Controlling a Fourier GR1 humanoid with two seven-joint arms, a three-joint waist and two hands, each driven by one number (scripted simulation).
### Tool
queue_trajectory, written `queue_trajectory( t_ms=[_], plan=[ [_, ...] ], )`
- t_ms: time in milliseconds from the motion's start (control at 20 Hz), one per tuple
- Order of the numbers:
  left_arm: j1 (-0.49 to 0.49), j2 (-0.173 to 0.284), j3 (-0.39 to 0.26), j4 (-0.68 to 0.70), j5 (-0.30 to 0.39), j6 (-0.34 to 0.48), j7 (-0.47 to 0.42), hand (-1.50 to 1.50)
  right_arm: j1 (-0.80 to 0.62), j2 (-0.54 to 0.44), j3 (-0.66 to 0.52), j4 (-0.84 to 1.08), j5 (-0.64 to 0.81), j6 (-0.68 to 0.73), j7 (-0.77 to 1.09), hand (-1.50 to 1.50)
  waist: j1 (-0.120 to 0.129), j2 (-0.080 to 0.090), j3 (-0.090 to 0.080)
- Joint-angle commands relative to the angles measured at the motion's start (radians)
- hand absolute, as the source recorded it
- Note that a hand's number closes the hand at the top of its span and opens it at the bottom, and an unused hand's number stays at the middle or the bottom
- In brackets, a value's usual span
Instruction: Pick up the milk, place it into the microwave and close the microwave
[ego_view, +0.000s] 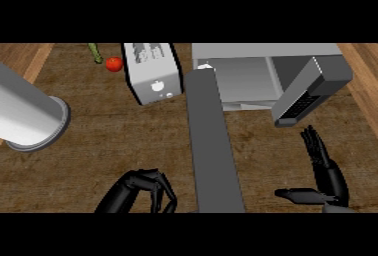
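The grey microwave (251, 55) stands at the back right with its door (310, 92) swung open at the left, towards me, so the pale inside shows. I cannot make out a milk carton. Only a small white bit (204, 65) shows at the microwave's left front corner. The door, a long grey bar (212, 145), runs from the lower edge up to that corner and hides what lies behind it. My left hand (144, 192) is at the lower left, fingers curled, with nothing visible in it. My right hand (325, 172) is at the lower right, below the keypad panel, with fingers straight and pointing up.
A silver toaster (151, 72) stands left of the microwave. Left of it lie a red tomato (113, 64) and a green vegetable (96, 52). A big pale cylinder (29, 117) fills the left edge. The brown counter (125, 145) lies between them.
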Motion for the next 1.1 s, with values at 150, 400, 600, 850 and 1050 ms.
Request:
queue_trajectory(
  t_ms=[150,400,600,850,1050],
  plan=[
    [-0.239,-0.002,-0.084,0.24,-0.066,-0.081,0.114,1.5,0.161,-0.04,-0.023,-0.218,-0.053,0.043,0.053,-1.5,-0.008,0.007,0.001],
    [-0.405,-0.002,-0.184,0.543,-0.054,0.066,-0.002,1.5,0.254,-0.111,-0.067,-0.34,-0.116,0.127,0.068,-1.5,-0.005,0.011,0.001],
    [-0.528,-0.001,-0.318,0.715,0.095,0.152,-0.088,1.5,0.276,-0.098,-0.061,-0.438,-0.168,0.159,0.11,-1.5,-0.007,0.012,0.0],
    [-0.63,-0.001,-0.526,0.807,0.269,0.301,-0.094,1.5,0.282,-0.105,-0.047,-0.47,-0.203,0.184,0.114,-1.5,-0.042,0.018,-0.001],
    [-0.676,-0.001,-0.593,0.817,0.334,0.434,-0.052,1.5,0.29,-0.155,-0.058,-0.5,-0.275,0.259,0.099,-1.5,-0.069,0.02,-0.001]
  ],
)
